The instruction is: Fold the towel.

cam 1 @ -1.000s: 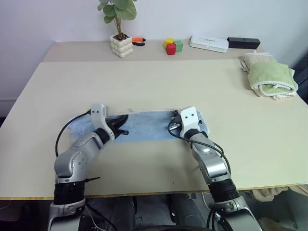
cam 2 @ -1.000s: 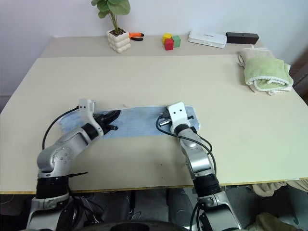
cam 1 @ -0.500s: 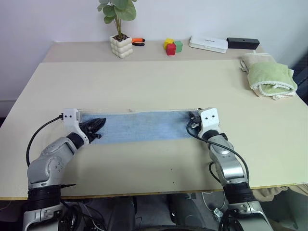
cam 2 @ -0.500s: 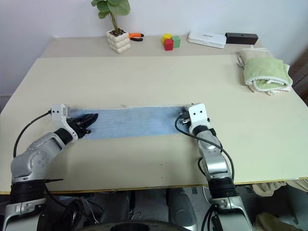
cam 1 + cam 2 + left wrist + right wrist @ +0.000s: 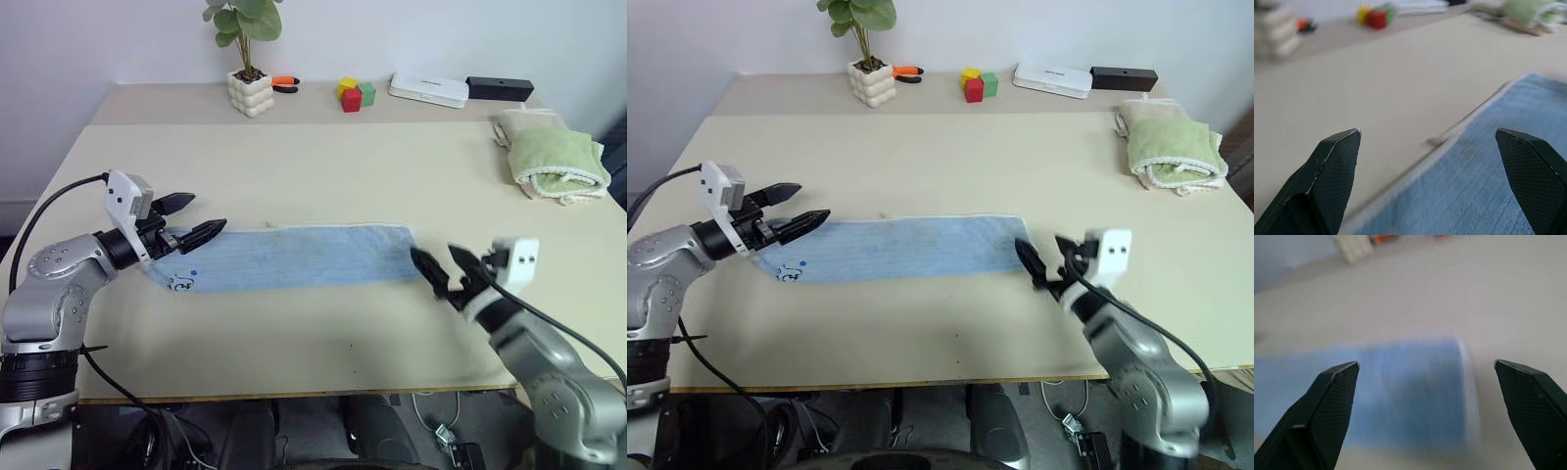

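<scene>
The towel [image 5: 294, 257] lies flat on the table [image 5: 323, 166] as a long light blue strip running left to right, with a small dark mark [image 5: 183, 284] near its left front corner. My left gripper [image 5: 208, 213] hovers open above the towel's left end, pointing right, with nothing between its fingers. Just past the towel's right end, my right gripper [image 5: 432, 255] is open and empty, pointing back at the cloth. The left wrist view shows the pale towel edge [image 5: 1488, 171] between spread fingers [image 5: 1334, 161]. The right wrist view shows the towel's right end [image 5: 1410, 391].
A folded green towel [image 5: 556, 157] rests on a beige one [image 5: 516, 121] at the far right. Along the back stand a potted plant [image 5: 247, 93], an orange tool [image 5: 284, 83], coloured blocks [image 5: 354, 95], a white box [image 5: 428, 90] and a black box [image 5: 500, 88].
Both grippers slid outward over the towel towards its ends, then lifted off and opened. The left one rose and moved left; the right one drew back to the right.
</scene>
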`<control>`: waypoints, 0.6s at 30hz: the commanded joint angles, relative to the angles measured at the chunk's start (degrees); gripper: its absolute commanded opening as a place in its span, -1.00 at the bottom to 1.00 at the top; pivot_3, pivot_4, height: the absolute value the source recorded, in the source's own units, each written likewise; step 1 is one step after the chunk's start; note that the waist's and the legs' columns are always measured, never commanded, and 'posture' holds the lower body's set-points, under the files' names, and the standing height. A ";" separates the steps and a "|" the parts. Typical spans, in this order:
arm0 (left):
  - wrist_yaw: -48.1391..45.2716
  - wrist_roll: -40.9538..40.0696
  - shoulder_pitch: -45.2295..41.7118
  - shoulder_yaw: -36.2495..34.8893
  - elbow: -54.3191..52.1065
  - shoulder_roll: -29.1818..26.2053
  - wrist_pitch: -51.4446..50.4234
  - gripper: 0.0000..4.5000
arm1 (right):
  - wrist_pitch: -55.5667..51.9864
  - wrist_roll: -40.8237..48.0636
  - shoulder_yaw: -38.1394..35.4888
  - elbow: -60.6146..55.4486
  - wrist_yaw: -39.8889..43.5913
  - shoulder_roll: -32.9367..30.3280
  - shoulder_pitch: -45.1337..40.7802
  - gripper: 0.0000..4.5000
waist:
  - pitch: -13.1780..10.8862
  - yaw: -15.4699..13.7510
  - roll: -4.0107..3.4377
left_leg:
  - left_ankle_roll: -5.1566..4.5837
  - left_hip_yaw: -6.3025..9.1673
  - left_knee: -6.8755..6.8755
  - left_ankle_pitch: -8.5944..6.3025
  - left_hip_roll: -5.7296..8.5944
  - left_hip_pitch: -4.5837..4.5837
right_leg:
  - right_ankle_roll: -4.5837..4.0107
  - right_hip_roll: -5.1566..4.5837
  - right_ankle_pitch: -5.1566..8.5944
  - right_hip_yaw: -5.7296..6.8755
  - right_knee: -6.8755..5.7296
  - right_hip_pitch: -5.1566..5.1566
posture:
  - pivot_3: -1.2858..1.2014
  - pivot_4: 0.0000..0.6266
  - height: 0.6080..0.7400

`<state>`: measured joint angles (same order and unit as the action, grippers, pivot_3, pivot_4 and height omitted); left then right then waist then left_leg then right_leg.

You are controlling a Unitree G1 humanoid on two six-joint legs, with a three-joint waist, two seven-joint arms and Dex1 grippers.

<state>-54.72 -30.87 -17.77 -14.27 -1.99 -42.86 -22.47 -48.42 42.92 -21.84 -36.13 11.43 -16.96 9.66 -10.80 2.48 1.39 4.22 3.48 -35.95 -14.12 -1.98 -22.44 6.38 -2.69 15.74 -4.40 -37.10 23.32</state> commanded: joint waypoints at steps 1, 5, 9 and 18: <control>-5.58 -0.69 -1.12 0.65 0.43 -1.61 1.98 0.99 | -1.47 2.97 0.28 -4.84 -2.44 0.97 2.64 1.00 | -0.03 0.24 -0.05 | 0.00 -0.05 0.00 0.00 0.00 0.02 | 0.00 0.01 0.00 -0.06 0.00 0.02 | 0.03 -0.52 1.00; -6.75 -1.03 -1.76 1.27 -0.01 -1.50 1.14 0.99 | -1.24 3.79 2.31 -3.33 -7.04 6.18 3.69 1.00 | -0.02 0.12 -0.05 | 0.00 -0.06 -0.02 0.00 -0.02 0.02 | -0.06 0.04 0.03 -0.09 -0.01 0.04 | 0.03 -0.52 1.00; -6.29 -1.49 -1.42 1.14 -1.65 -1.40 0.00 0.99 | -0.73 4.81 3.74 -0.94 -11.10 11.42 1.29 1.00 | -0.02 0.08 -0.05 | -0.01 -0.06 -0.03 0.00 -0.02 -0.04 | -0.07 0.02 0.04 -0.09 0.01 0.07 | 0.03 -0.52 1.00; -5.02 -1.30 1.62 -0.34 -5.23 -2.49 -1.58 0.99 | 3.99 -0.83 7.38 10.07 -14.01 15.01 -7.44 1.00 | 0.01 0.76 0.01 | -0.01 -0.06 -0.03 0.00 -0.04 0.03 | -0.09 0.05 0.03 -0.09 0.00 0.05 | 0.03 -0.52 1.00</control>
<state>-60.09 -31.94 -16.21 -12.73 -5.46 -44.55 -24.37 -45.16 43.09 -15.13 -29.08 -1.63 -2.75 3.14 -10.79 3.24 1.39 4.21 3.42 -35.99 -14.12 -2.03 -22.40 6.29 -2.65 15.77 -4.49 -37.10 23.37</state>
